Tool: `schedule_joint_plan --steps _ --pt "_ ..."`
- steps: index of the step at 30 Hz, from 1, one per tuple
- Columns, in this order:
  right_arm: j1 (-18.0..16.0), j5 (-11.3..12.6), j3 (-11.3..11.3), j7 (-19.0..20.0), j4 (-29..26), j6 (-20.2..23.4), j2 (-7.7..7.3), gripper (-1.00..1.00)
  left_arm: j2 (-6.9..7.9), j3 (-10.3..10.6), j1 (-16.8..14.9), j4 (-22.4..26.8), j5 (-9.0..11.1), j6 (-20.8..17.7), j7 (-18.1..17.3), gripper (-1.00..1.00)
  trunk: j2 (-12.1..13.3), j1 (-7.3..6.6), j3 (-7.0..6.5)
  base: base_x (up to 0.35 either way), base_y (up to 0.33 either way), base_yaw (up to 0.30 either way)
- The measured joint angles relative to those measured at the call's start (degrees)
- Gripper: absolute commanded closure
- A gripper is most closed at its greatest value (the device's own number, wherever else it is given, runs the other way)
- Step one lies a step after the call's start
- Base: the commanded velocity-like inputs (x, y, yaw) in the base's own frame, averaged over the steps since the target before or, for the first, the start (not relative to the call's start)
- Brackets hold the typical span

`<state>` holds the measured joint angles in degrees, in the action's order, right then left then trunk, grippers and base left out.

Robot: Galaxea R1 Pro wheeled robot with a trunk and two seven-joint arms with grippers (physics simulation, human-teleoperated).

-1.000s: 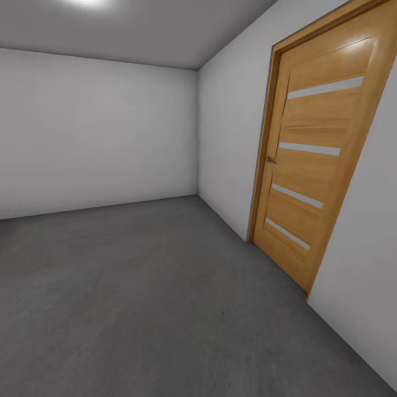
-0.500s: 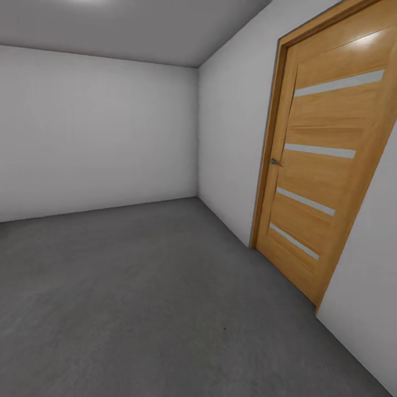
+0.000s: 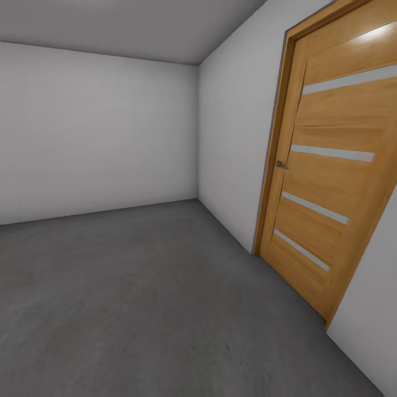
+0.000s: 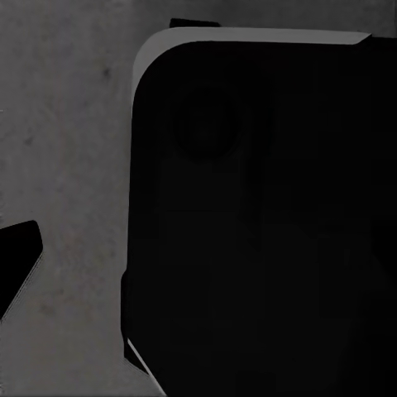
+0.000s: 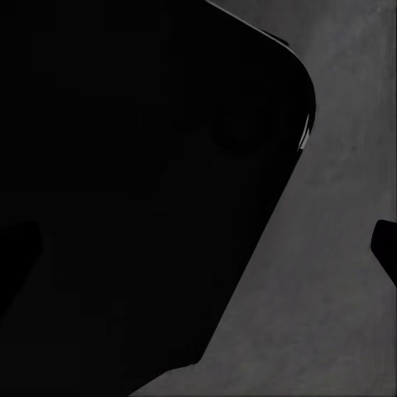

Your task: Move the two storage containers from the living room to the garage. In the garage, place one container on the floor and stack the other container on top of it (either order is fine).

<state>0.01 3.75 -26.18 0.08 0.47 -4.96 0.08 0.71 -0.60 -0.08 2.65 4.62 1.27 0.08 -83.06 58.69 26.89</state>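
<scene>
Grey concrete floor (image 3: 143,286) runs to bare white walls (image 3: 99,127), with a closed wooden door (image 3: 331,165) along the right wall: likely the garage. No storage container is in sight. Both wrist views look down past dark robot housing at the floor; I cannot tell either end effector's state. Drive smoothly, steering well off the door and wall.

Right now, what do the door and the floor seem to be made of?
The door looks like light brown wood with a smooth, slightly glossy finish: grain lines and a bright highlight near its top show. Its pale horizontal strips may be frosted glass, but that is uncertain. The floor looks like matte grey concrete, rough and mottled, without seams.
</scene>
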Motion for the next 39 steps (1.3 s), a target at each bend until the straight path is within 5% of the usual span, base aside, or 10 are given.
schedule_joint_plan --steps 39 --pt "0.00 -0.42 -0.04 0.00 0.00 -0.07 0.00 -1.00 0.00 0.00 0.00 0.04 0.08 0.00 0.00 -1.00 0.00 0.00 0.00 0.323 0.000 0.000"
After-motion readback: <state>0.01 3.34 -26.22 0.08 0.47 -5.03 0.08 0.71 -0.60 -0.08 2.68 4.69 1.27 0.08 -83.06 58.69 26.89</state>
